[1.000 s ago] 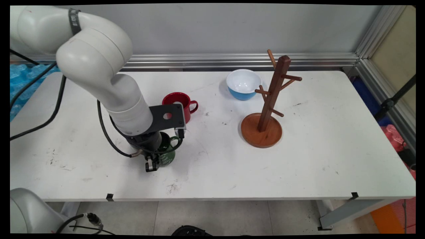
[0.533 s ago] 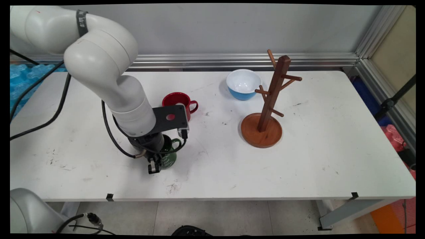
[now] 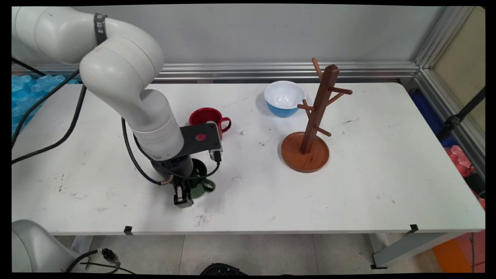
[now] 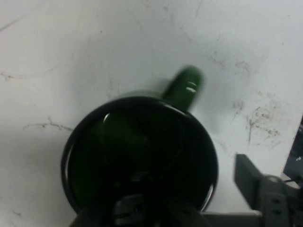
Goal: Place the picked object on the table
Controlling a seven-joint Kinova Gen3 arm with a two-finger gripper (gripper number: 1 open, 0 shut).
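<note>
A dark green mug (image 3: 201, 185) stands on the white table (image 3: 348, 186) left of the middle, directly under my gripper (image 3: 190, 192). In the hand view I look down into the green mug (image 4: 142, 146); its handle (image 4: 185, 85) points toward the top of that picture. My gripper (image 4: 194, 203) is open and straddles the mug's wall. One finger (image 4: 128, 208) is low inside the mouth. The other finger (image 4: 260, 187) is outside the rim, with a strip of table between them. In the main view the outer finger (image 3: 182, 199) nearly reaches the tabletop.
A red mug (image 3: 207, 115) stands just behind the hand, partly hidden by its black bracket. Further right are a blue bowl with a white inside (image 3: 284, 97) and a wooden mug tree (image 3: 319, 100) on a round base (image 3: 305, 155). Black cables hang beside the wrist.
The hand has shifted a little right and toward the near edge. The green mug moved with it and turned, so its handle now points right and nearer instead of back-right.
</note>
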